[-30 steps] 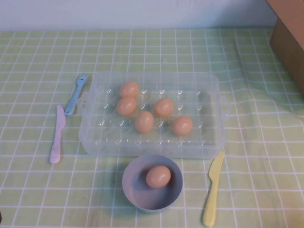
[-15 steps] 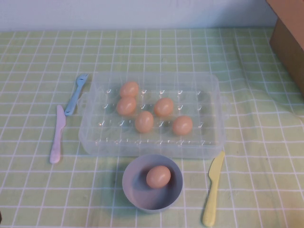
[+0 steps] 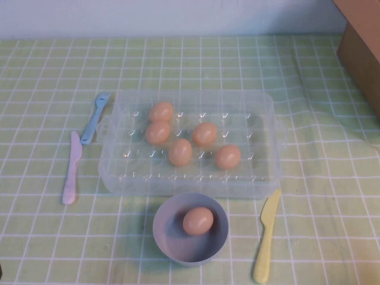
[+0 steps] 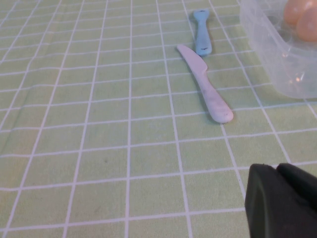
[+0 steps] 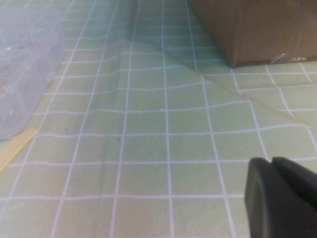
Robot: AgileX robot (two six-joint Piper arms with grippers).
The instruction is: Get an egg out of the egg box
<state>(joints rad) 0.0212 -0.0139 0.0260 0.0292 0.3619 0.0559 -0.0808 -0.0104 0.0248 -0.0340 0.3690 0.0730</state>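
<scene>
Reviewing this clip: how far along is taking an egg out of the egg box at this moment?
Looks done: one egg lies in the grey-blue bowl, outside the egg box, which holds five more. Nothing is in hand: the left gripper sits low over bare cloth near the pink knife, the right gripper over bare cloth near the cardboard box. Nothing visibly remains.

Both tools [image 4: 285,201] [image 5: 282,196] cut off, bottom corners
</scene>
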